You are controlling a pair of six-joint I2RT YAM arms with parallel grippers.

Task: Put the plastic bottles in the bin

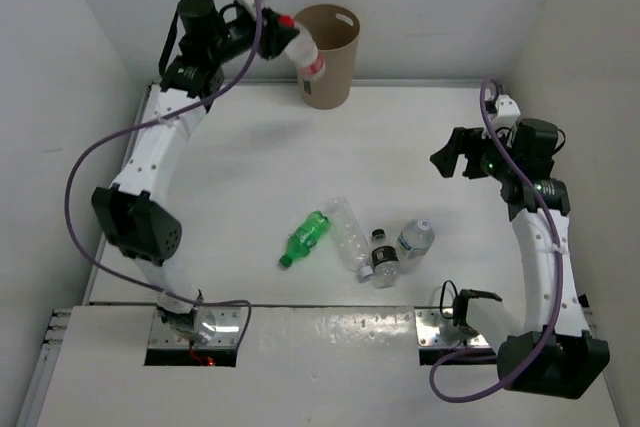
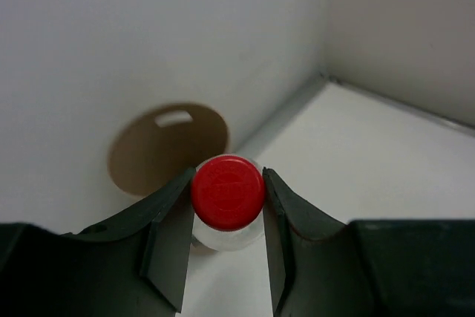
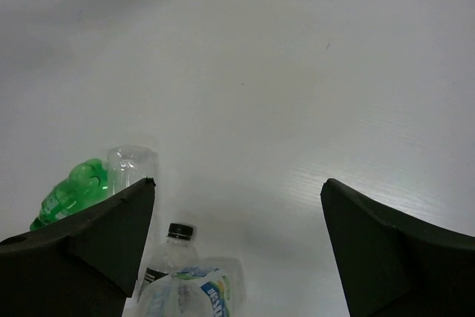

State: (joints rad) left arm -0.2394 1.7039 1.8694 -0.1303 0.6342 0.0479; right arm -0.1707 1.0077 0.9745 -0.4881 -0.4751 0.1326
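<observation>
5 bottles seen. 4 mid-table: green bottle (image 1: 304, 238), clear bottle (image 1: 347, 230), black-capped bottle (image 1: 382, 257), blue-labelled bottle (image 1: 416, 236). Red-capped bottle (image 1: 308, 55) pinched at cap end by left fingers (image 2: 167, 220), up in the air just left of the bin (image 1: 335, 47). 1 bin: tan, round, tapered, at far wall. Right fingers (image 3: 96, 235) wide, empty. Smooth white table (image 1: 400, 147), white walls.

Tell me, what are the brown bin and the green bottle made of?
The bin looks like matte cardboard, maybe plastic: flat tan, no shine. The green bottle looks like thin glossy plastic: see-through green with bright glints.
</observation>
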